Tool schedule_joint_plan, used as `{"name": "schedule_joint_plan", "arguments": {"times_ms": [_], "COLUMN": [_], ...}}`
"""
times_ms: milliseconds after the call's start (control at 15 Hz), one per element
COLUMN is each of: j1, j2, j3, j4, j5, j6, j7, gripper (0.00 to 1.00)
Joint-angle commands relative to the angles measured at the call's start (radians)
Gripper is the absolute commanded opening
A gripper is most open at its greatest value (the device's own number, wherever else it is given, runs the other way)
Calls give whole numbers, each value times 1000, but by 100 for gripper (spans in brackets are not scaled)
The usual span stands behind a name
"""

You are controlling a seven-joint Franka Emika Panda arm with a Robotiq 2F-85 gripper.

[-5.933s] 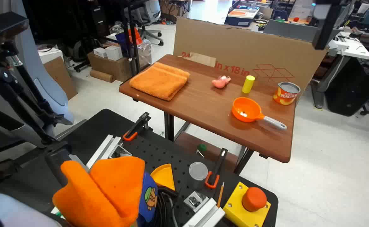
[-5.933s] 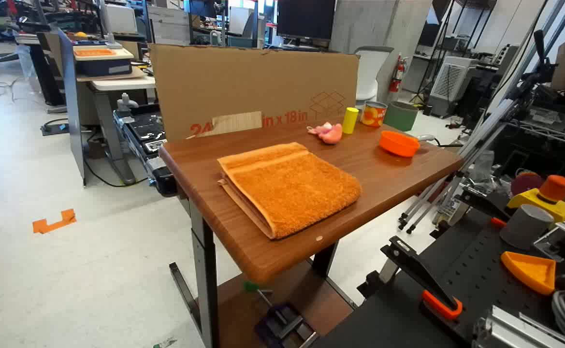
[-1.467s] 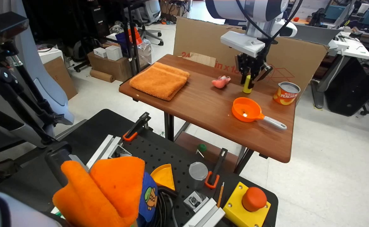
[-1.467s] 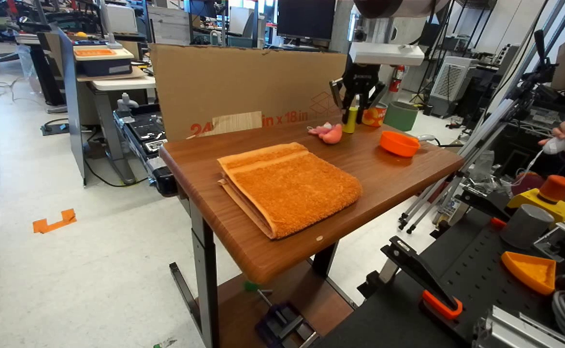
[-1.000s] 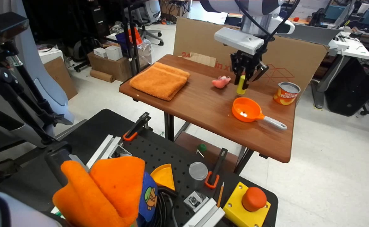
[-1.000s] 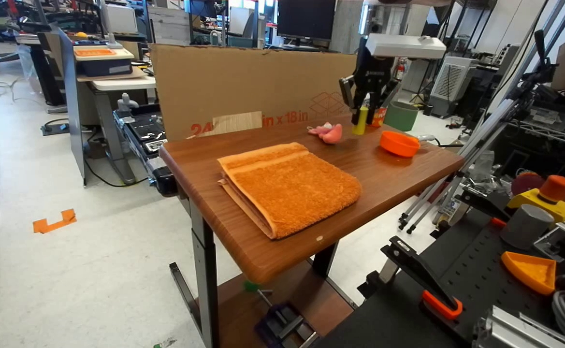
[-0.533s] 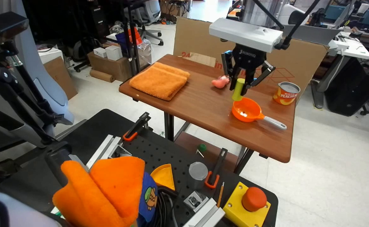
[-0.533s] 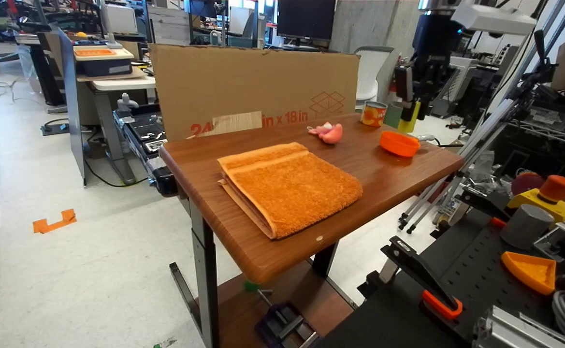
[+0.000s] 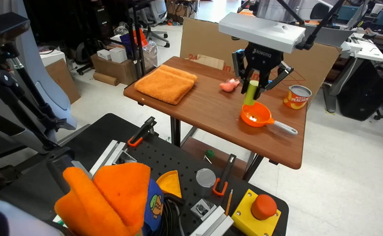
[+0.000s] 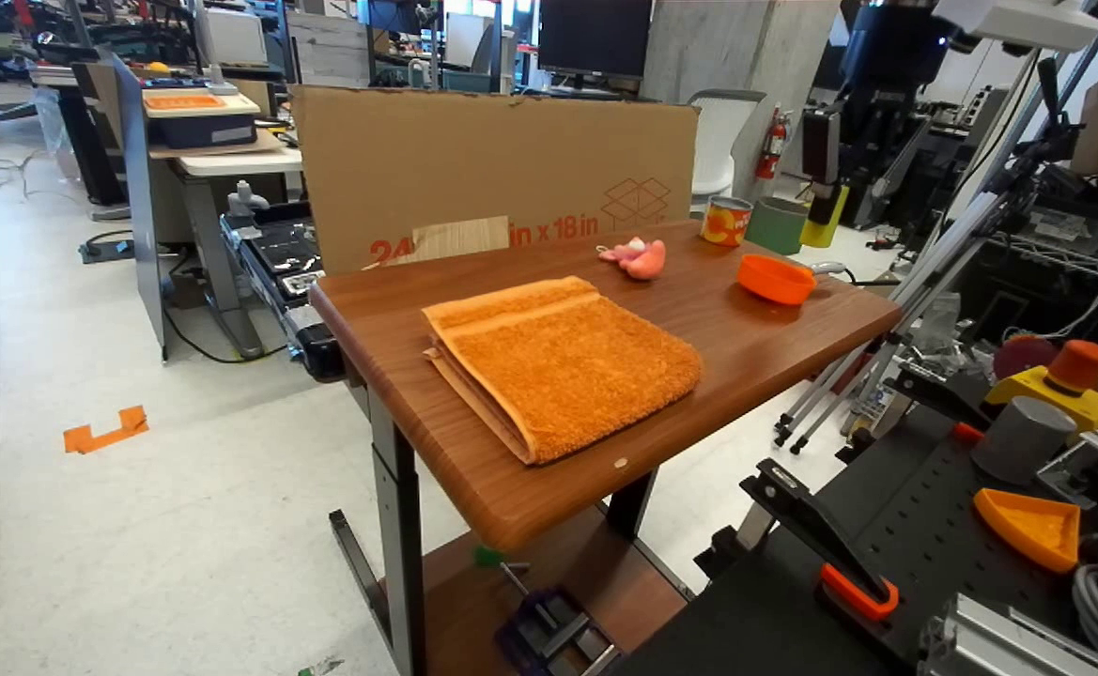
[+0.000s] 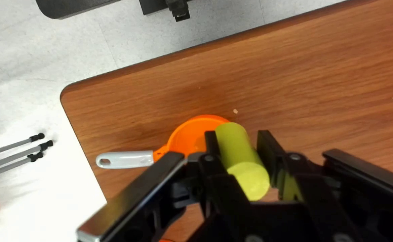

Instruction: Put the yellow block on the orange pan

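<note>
My claw (image 11: 238,144) grasps the yellow block (image 9: 251,93), tilted and aloft, over or just beside the rim of the orange pan (image 11: 189,137); I should straighten and centre it, lower slowly, let its base settle inside and only then let go

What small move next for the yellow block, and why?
I'd probably ease the hand slightly toward the grey handle before lowering. In an exterior view, the held yellow block hangs clear of the orange pan; in the wrist view, the block overlaps the pan's side away from that handle.
</note>
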State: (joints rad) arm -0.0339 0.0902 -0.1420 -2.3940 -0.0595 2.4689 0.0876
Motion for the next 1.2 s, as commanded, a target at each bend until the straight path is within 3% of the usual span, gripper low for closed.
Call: {"name": "schedule_joint_plan", "arguments": {"times_ms": [0, 600, 1133], "j1": [-17, -13, 8], "j2": [67, 227, 323], "j3": [14, -34, -48], "j4": [66, 189, 197], "j5": [-5, -62, -74], "j6": [53, 46, 89], "j7": [41, 163, 184], "gripper": [17, 17, 17]}}
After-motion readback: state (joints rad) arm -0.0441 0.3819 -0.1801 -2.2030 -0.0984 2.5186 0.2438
